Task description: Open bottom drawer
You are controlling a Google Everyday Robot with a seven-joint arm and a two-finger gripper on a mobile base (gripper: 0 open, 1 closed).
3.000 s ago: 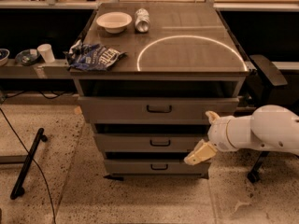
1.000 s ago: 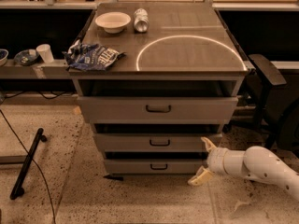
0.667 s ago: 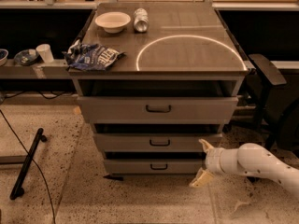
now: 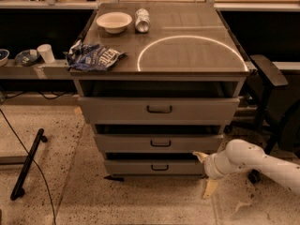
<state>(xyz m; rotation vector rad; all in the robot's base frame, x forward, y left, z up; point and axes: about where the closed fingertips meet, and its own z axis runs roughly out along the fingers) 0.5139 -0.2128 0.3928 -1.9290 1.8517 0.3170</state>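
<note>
The bottom drawer (image 4: 140,167) is the narrowest grey front, lowest in the cabinet, with a small dark loop handle (image 4: 160,167) at its centre. It stands out a little less than the two drawers above. My gripper (image 4: 205,172) is on a white arm coming in from the right, low by the floor at the drawer's right end. Its two pale fingers are spread apart and hold nothing. One fingertip (image 4: 200,156) is at the drawer's upper right corner, and the other (image 4: 209,189) points down towards the floor.
The middle drawer (image 4: 126,143) and the top drawer (image 4: 117,109) jut out above. On the cabinet top are a bowl (image 4: 114,21), a can (image 4: 142,19) and a chip bag (image 4: 93,56). A black chair (image 4: 269,78) stands at the right and a black bar (image 4: 27,165) lies on the floor at the left.
My arm has dropped from beside the middle drawer to the bottom drawer's right end. The gripper has turned so its lower finger points to the floor. The drawers have not moved.
</note>
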